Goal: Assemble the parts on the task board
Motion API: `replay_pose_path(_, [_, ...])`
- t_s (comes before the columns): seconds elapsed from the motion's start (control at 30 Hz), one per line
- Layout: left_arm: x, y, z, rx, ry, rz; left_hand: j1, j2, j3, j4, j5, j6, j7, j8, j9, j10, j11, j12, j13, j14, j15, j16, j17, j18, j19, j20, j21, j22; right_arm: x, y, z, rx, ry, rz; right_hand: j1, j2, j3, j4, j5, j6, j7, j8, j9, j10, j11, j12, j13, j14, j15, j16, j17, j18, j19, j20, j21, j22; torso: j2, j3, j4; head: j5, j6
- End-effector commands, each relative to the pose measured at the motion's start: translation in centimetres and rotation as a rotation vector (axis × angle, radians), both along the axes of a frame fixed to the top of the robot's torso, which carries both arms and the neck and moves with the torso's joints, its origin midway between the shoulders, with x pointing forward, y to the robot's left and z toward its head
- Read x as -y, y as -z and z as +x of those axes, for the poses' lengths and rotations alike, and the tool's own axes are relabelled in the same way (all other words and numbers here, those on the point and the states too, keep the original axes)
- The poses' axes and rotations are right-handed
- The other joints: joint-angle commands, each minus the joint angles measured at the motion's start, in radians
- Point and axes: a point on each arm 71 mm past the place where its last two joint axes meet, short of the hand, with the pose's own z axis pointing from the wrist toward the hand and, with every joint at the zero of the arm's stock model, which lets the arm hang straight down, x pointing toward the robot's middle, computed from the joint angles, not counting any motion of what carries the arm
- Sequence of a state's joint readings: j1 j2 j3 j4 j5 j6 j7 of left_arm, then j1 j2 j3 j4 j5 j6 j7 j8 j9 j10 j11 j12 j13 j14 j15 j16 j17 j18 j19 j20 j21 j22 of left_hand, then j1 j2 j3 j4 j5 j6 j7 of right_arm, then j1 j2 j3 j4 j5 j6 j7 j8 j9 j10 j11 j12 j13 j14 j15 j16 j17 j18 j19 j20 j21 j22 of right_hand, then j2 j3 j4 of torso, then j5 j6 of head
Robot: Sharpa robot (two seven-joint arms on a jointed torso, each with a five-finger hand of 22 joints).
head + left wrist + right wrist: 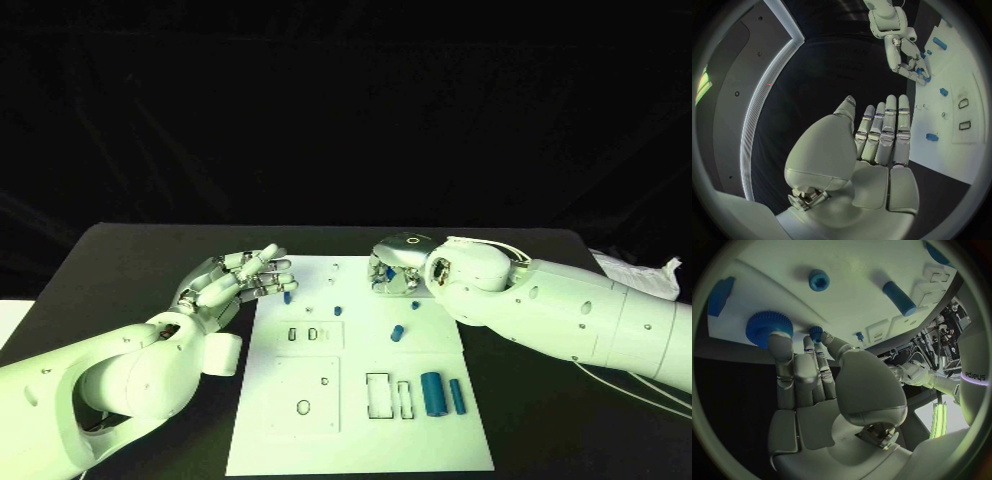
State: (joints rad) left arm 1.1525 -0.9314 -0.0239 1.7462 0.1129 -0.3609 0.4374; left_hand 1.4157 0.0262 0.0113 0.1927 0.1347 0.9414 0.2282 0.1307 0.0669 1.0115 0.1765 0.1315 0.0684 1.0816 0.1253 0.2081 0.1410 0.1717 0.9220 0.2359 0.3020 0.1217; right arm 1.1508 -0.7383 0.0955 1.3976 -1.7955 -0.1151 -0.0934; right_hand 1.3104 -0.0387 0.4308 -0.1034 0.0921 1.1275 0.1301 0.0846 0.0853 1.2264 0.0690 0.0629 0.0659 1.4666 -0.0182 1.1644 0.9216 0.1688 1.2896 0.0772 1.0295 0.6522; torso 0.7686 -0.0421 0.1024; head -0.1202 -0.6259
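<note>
Gear seating at the far edge of the task board [361,420] is judged to be the step in hand. The right hand [392,270] is lowered over the board's far right part, its fingers [792,365] curled, with the tips touching a blue toothed gear [768,327] in the right wrist view. A smaller blue piece [816,332] is seen just beside the next fingertip. Whether the gear is actually pinched or only pressed cannot be told; no thumb is seen closed on it.

The left hand [231,280] is held at the board's far left edge, fingers [886,130] straight and close together, palm bare, nothing held. A small blue peg [289,297] lies on the board just beside its fingertips.

Other parts noted on the board: a blue cylinder [431,394] and a flat blue bar [457,396] at the near right, beside an empty rectangular slot [379,395]; a short blue pin [397,331] near the middle; a small blue stud [338,311] further left.

For a good seating, the gear should be kept flat to the board and pressed straight down over its post, with light turning if the teeth bind. Sideways push is to be avoided, since the neighbouring small piece is close and could be knocked. The left hand is judged well placed to steady the board if it slides.
</note>
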Motion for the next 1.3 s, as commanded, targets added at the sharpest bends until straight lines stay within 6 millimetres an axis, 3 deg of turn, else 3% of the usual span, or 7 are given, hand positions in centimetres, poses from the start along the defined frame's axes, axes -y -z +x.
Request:
replay_pose_path(0.03, [0.2,-0.2,0.0,0.002,0.018,-0.013,0.009,-0.003,-0.005,-0.003,-0.003,0.005,0.002,-0.005,-0.001,0.006,-0.001,-0.006,0.0,0.008,0.0,-0.006,0.001,0.012,0.006,-0.001,-0.006,-0.001,0.2,0.5,0.0,-0.008,0.014,-0.063,0.002,-0.005,0.008,0.008,-0.014,0.007,0.003,-0.006,0.001,0.008,-0.003,-0.001,0.0,0.031,-0.003,0.011,0.007,-0.02,-0.004,-0.001,0.012,0.008,0.002,-0.0005,0.0043,-0.001,-0.002])
replay_pose_path(0.4, [0.2,-0.1,0.0,-0.003,0.019,-0.012,0.008,-0.002,-0.005,-0.003,-0.003,0.005,0.002,-0.006,-0.001,0.006,-0.001,-0.007,0.0,0.008,0.0,-0.006,0.002,0.012,0.006,-0.001,-0.006,-0.002,0.2,0.8,0.1,-0.024,0.022,-0.095,-0.012,-0.037,0.017,0.026,-0.032,-0.004,0.006,-0.019,0.0,-0.008,0.001,-0.003,-0.002,0.024,0.001,0.023,0.011,-0.02,-0.015,0.004,0.028,0.021,0.002,-0.002,0.0095,-0.007,-0.007])
replay_pose_path(0.6, [0.2,-0.1,0.1,-0.004,0.02,-0.012,0.008,-0.002,-0.005,-0.003,-0.004,0.005,0.003,-0.006,-0.001,0.005,-0.001,-0.008,0.0,0.009,0.0,-0.006,0.002,0.012,0.006,-0.001,-0.007,-0.002,0.3,1.2,0.1,-0.049,0.022,-0.109,-0.02,-0.063,0.016,0.035,-0.011,-0.018,0.009,-0.022,-0.003,-0.02,0.005,-0.002,-0.002,0.021,0.004,0.027,0.012,-0.02,-0.022,0.008,0.035,0.026,0.004,-0.0024,0.0122,-0.009,-0.011])
replay_pose_path(0.9, [0.2,0.0,0.2,-0.007,0.019,-0.01,0.008,-0.002,-0.006,-0.004,-0.004,0.004,0.003,-0.008,-0.002,0.004,0.0,-0.009,-0.001,0.009,0.0,-0.007,0.003,0.012,0.007,-0.001,-0.008,-0.003,0.5,1.4,0.2,-0.054,0.03,-0.111,0.016,-0.063,0.046,0.021,0.005,-0.019,0.009,-0.019,-0.003,-0.02,0.005,-0.001,-0.001,0.019,0.004,0.035,0.016,-0.019,-0.028,0.008,0.045,0.033,0.003,-0.0047,0.017,-0.014,-0.017])
replay_pose_path(1.3, [0.2,0.1,0.3,-0.01,0.016,-0.007,0.011,0.001,-0.005,-0.008,-0.003,0.003,0.003,-0.01,-0.002,0.004,0.0,-0.012,-0.001,0.01,0.0,-0.009,0.004,0.012,0.009,-0.001,-0.009,-0.004,-0.2,0.0,0.1,0.073,0.024,0.019,0.065,-0.037,0.104,-0.001,0.006,0.012,0.01,-0.009,0.007,0.017,0.001,0.002,0.003,0.02,0.0,0.057,0.037,-0.024,-0.022,0.002,0.085,0.077,0.003,-0.0058,0.0237,-0.016,-0.018])
